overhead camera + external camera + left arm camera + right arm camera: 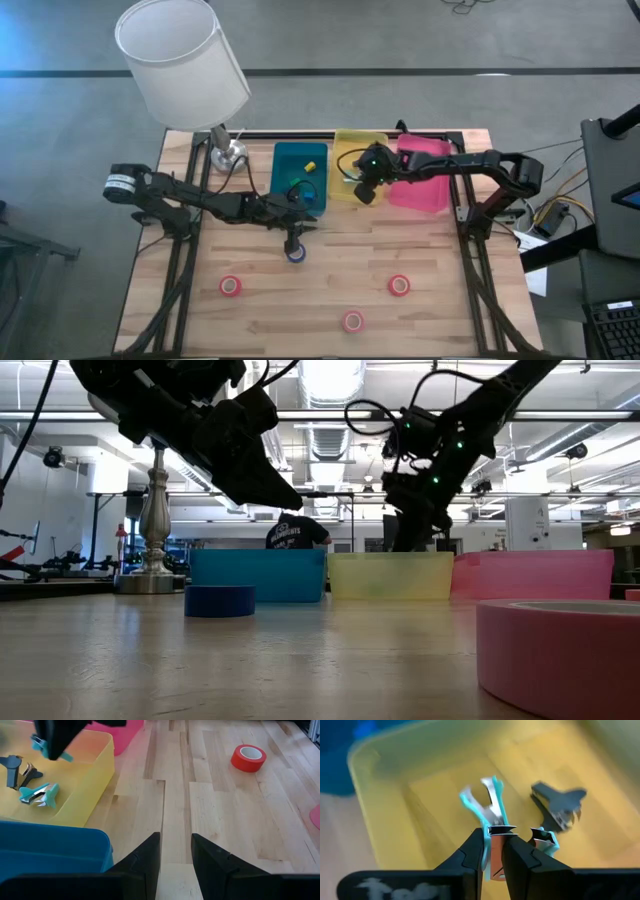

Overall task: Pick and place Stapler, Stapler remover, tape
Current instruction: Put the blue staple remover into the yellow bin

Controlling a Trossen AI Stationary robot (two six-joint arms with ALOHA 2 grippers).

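Right gripper clenched on a teal staple remover, held up over the yellow bin; two more removers on the bin floor. Left gripper released, empty, raised behind the blue tape roll. Three red rolls spread nearer the front edge.

Pink tape roll cut off by edge; blurred, perhaps teal remover.

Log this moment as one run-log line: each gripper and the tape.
right gripper: shut on teal staple remover, over yellow bin | left gripper: open, empty, behind blue tape | red tapes: three on table
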